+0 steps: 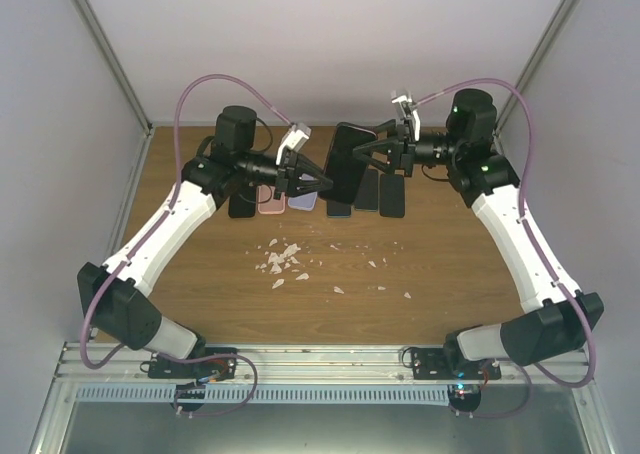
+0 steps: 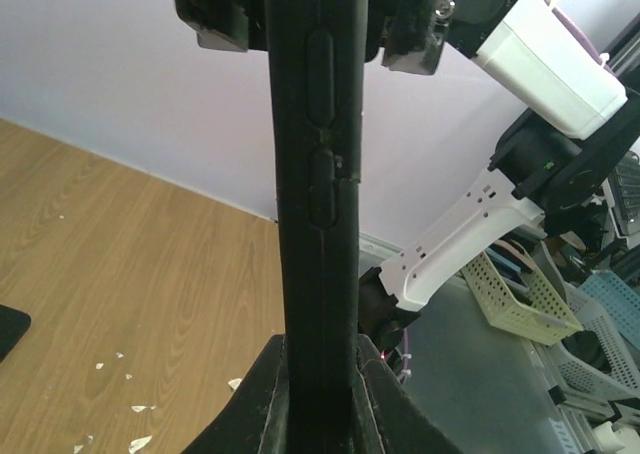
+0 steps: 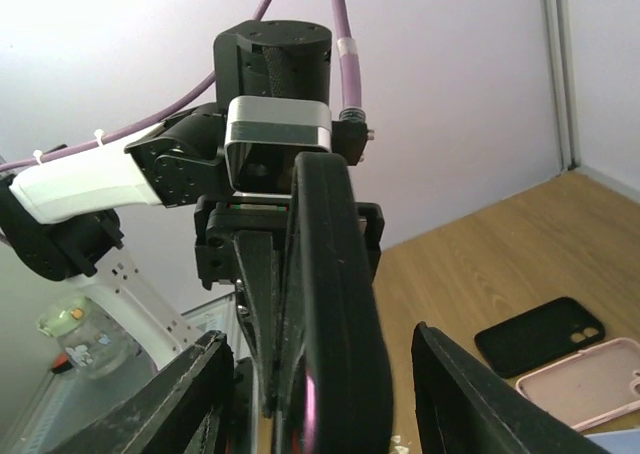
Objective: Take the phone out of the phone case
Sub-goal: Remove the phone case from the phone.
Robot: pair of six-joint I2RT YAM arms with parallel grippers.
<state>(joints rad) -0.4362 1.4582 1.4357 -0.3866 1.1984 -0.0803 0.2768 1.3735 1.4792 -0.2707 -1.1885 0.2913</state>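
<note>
Left jaws are clamped tight on the bottom end of the phone [image 1: 350, 159], so the left gripper [image 2: 320, 374] is basically holding the whole thing up in the air, edge-on, black phone case [image 2: 312, 204] and all. Right gripper [image 3: 318, 334] is at the opposite end with its jaws spread wide, one finger on each side of the case and a visible gap on both sides, so it isn't grabbing anything. Progress-wise I'd say we're early-middle: it's lifted and presented between the two grippers, but the case looks fully on, button covers lined up, no corner peeled that I can make out. The actual peel and pull-out is all left to do. Below the jaws on the table [image 1: 450, 274] sit spare cases [image 3: 540, 334] and white scraps [image 1: 285, 259].
</note>
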